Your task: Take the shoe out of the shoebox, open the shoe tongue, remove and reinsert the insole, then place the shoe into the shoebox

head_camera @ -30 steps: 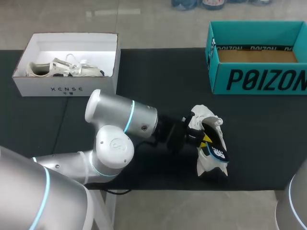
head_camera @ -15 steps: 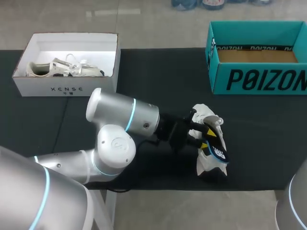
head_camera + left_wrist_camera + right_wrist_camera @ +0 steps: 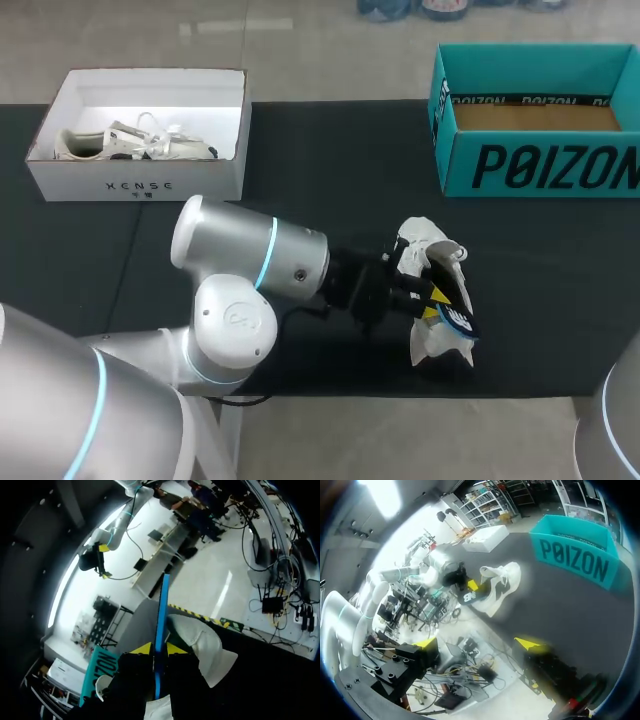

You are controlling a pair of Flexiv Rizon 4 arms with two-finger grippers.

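Judging from how things lie, the insole step is in hand: the shoe (image 3: 428,345) is found out of the teal shoebox (image 3: 520,165), propped on the dark table (image 3: 300,150) near its front edge and well apart from that box; the insole (image 3: 456,318), dark with a blue edge, is seen slanting across the shoe's opening, though whether its far end sits inside cannot be told; the left gripper (image 3: 428,295) is closed on it, and in the left wrist view the thin blue edge is pinched between the two yellow tips, touched from both sides; whether the insole is being drawn out or fed back in cannot be settled from this moment alone; the right gripper (image 3: 479,644) is held well off the shoe, its fingers spread wide with nothing between them. For the next move, the insole is to be lined up with the opening; the unbraced shoe may be dragged or tipped by the pull, so steadying by the right gripper would likely be needed; the return to the teal shoebox is not yet done.
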